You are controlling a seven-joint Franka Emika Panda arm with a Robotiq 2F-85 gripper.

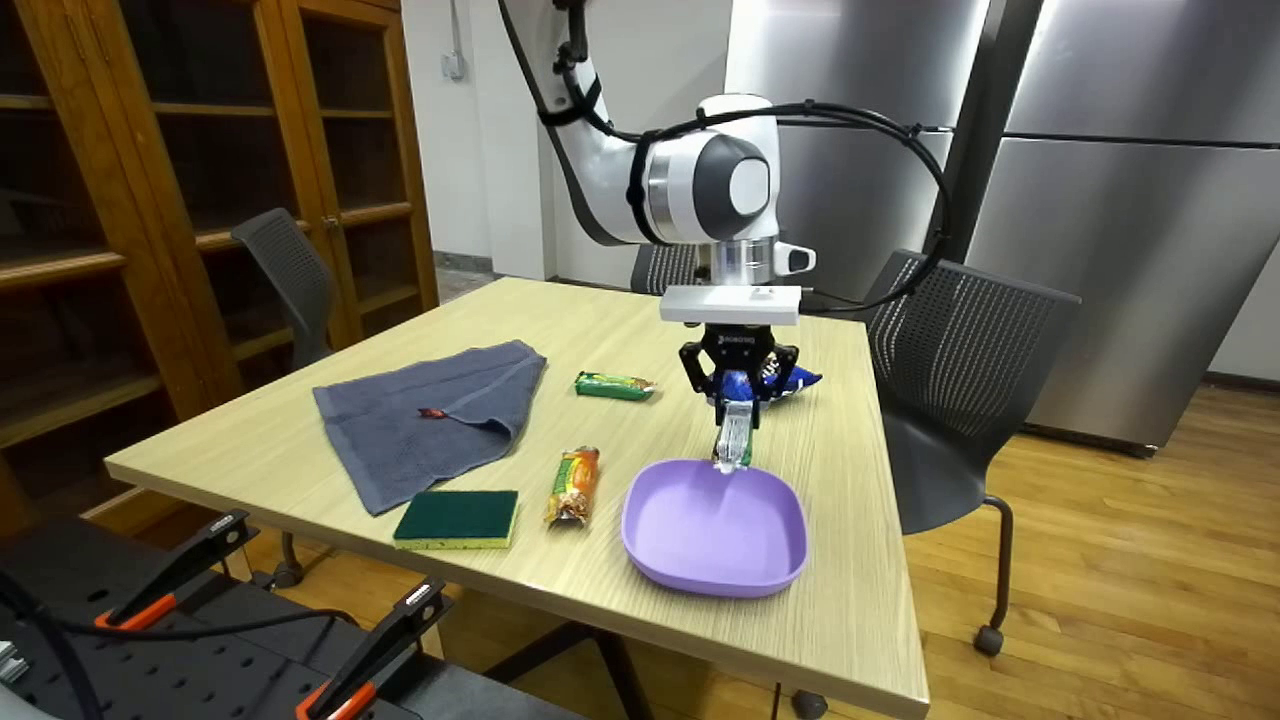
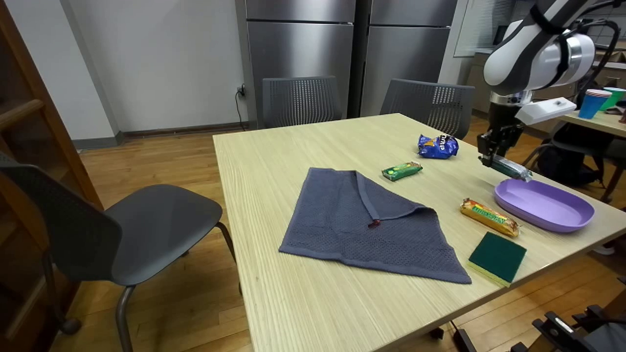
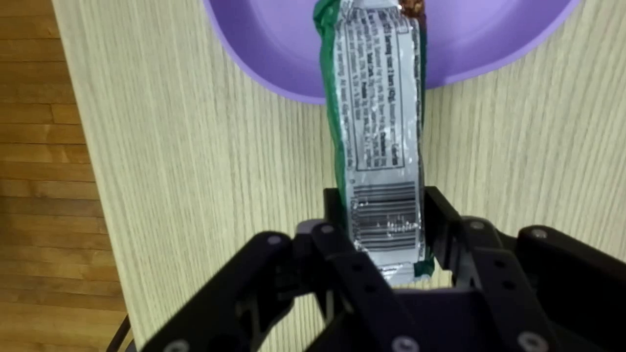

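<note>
One wrapped bar (image 3: 379,122) is pinched near one end by the gripper (image 3: 381,203), presumably for its slim width. The free end hangs at the rim of the purple dish (image 1: 715,530)

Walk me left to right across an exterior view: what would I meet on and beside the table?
Dark chair on the left → blue-gray towel → orange-wrapped bar → purple dish → dark chair on the right.
</note>
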